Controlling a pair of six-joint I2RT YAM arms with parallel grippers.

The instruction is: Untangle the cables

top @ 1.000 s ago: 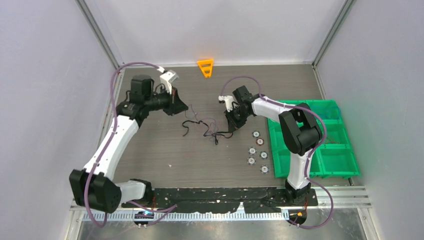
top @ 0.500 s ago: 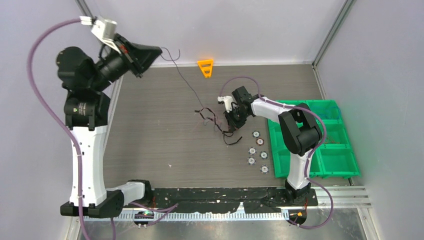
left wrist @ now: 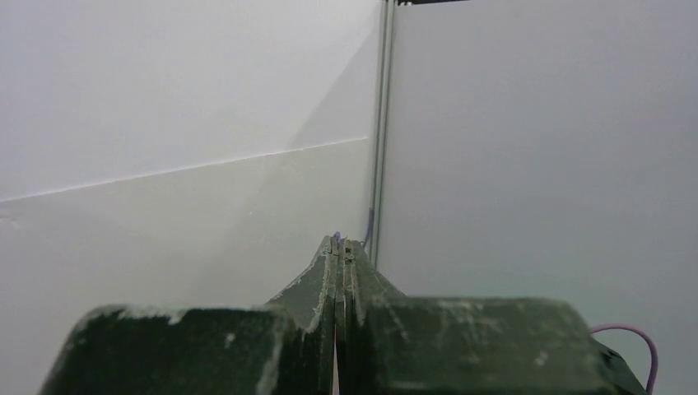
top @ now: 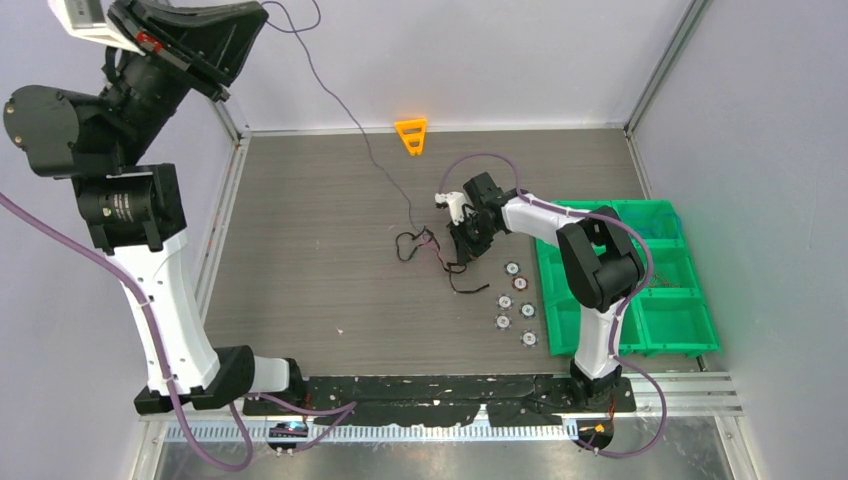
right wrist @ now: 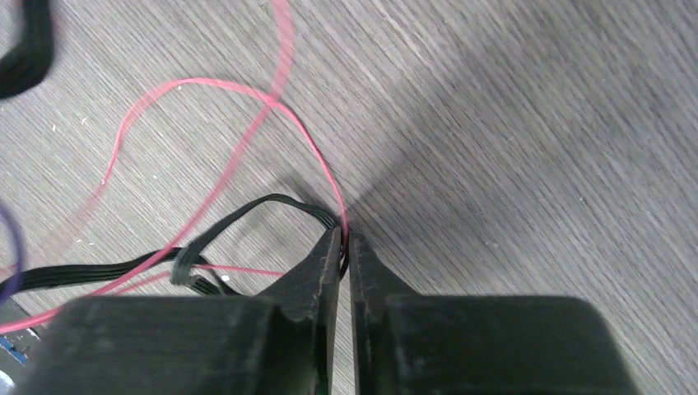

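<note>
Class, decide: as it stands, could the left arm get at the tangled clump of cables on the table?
Probably not directly: the left gripper is raised high, shut on a purple strand running down to the clump; it must release and descend first.

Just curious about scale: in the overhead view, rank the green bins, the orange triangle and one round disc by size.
1. green bins, by far the largest
2. orange triangle
3. round disc, the smallest

Cables (top: 432,250): small tangled clump of thin black, red and purple wires on the table, mid-right. One purple strand (top: 345,110) is stretched up from the clump to my raised left gripper (top: 262,8). Red wire (right wrist: 206,90) and black wire (right wrist: 247,210) are pinched in my right gripper (right wrist: 346,240).
</note>
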